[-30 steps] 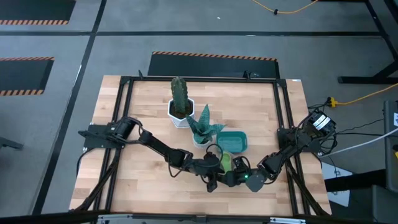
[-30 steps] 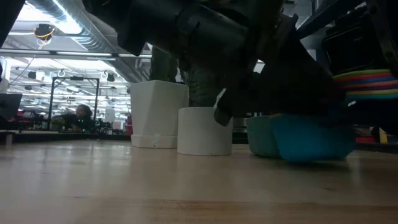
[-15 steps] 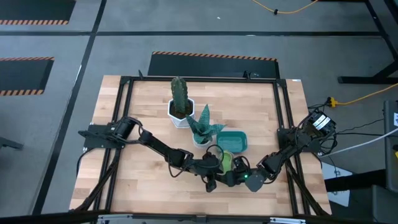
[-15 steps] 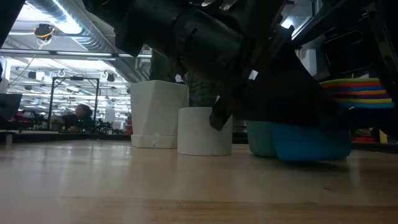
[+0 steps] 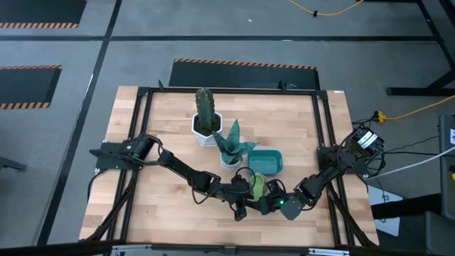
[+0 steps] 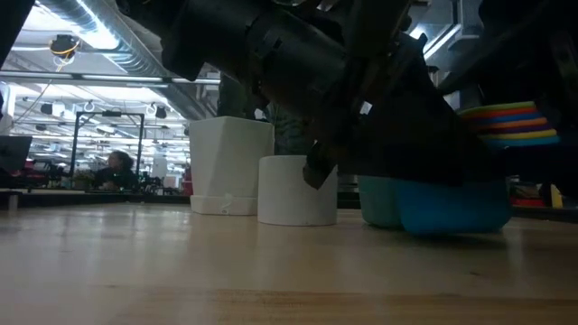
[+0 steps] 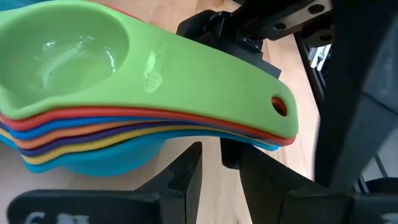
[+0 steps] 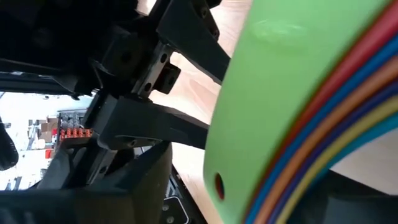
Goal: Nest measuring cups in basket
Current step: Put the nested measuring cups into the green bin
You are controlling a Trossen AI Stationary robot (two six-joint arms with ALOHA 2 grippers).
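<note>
Meeting low in the high view's centre, both grippers flank the nested cups (image 7: 124,99) just below the basket (image 5: 266,161), seemingly for a handover: left gripper (image 7: 219,163) slightly parted under the handles, right gripper (image 5: 274,202) grip unclear.

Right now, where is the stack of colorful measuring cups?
In the high view the measuring cups sit near the table's front edge, between the two arms' tools, just in front of the teal basket.

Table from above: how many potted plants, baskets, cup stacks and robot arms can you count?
Potted plants: 2
Teal basket: 1
Stack of measuring cups: 1
Robot arms: 2
Total: 6
</note>
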